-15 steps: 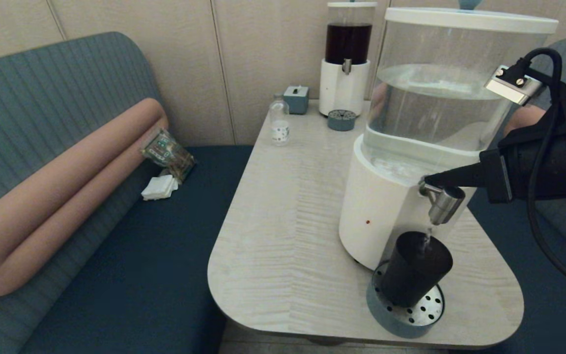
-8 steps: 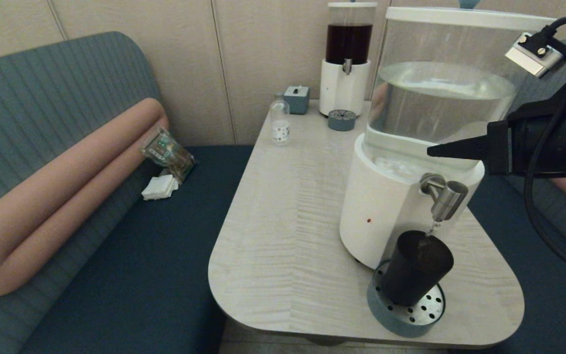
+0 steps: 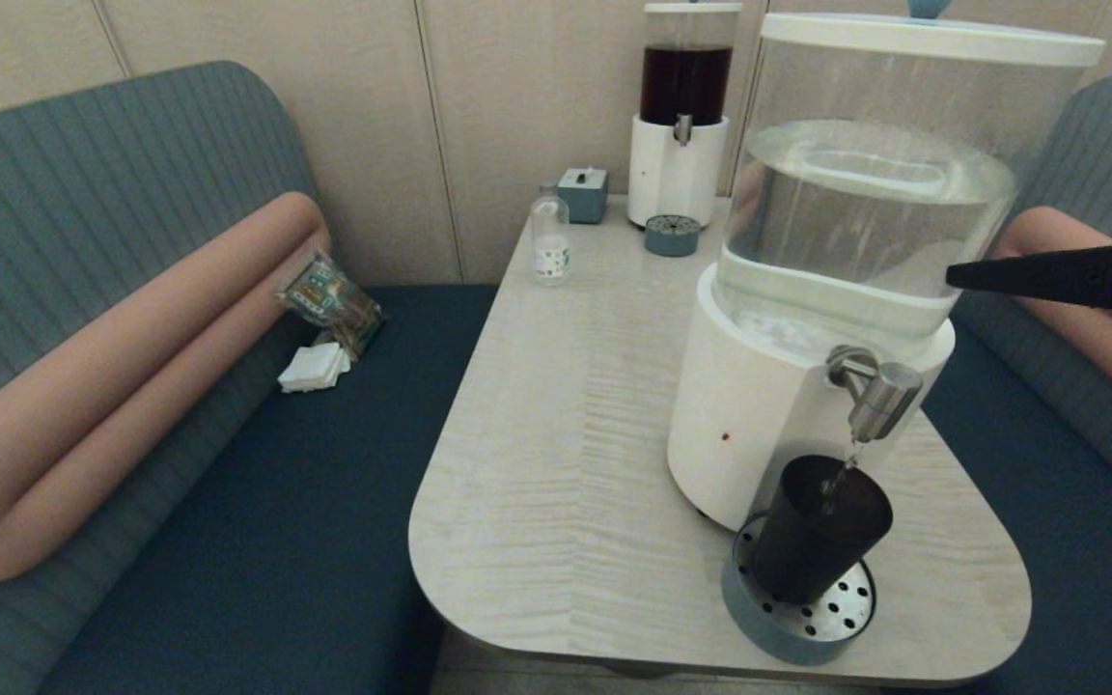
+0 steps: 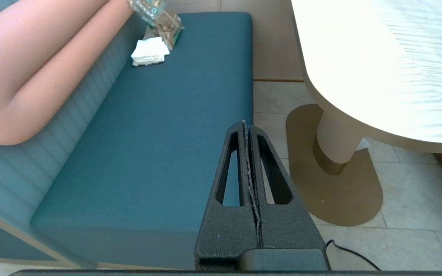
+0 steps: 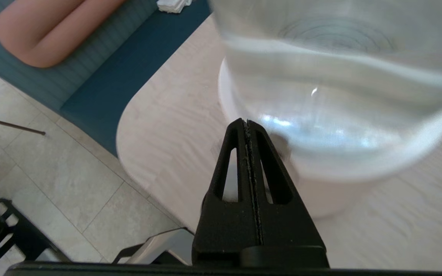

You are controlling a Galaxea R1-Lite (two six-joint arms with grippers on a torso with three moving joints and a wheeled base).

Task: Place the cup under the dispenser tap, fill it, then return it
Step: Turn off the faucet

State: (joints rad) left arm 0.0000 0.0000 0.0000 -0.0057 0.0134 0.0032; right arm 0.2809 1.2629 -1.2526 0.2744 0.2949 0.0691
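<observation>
The dark tapered cup [image 3: 819, 528] stands on the round perforated drip tray [image 3: 844, 611] at the table's near right. Directly above it is the brushed-steel dispenser tap [image 3: 878, 392] of the big white-based dispenser [image 3: 759, 405], and a thin stream of water falls from the tap into the cup. My right gripper [image 3: 952, 277] is shut on nothing, up at the right edge beside the clear tank [image 5: 336, 76], well above and clear of the tap. My left gripper [image 4: 246, 123] is shut and parked low over the blue bench, off the table.
A slimmer dispenser with dark liquid [image 3: 681, 106], its small drip tray [image 3: 670, 235], a grey box [image 3: 582, 194] and a small clear bottle [image 3: 548, 237] stand at the table's far end. A snack packet [image 3: 329, 299] and white napkins [image 3: 314, 367] lie on the bench seat.
My right gripper has lifted off the tap and drawn back up and to the right, out toward the frame edge. The cup has stayed put under the running tap.
</observation>
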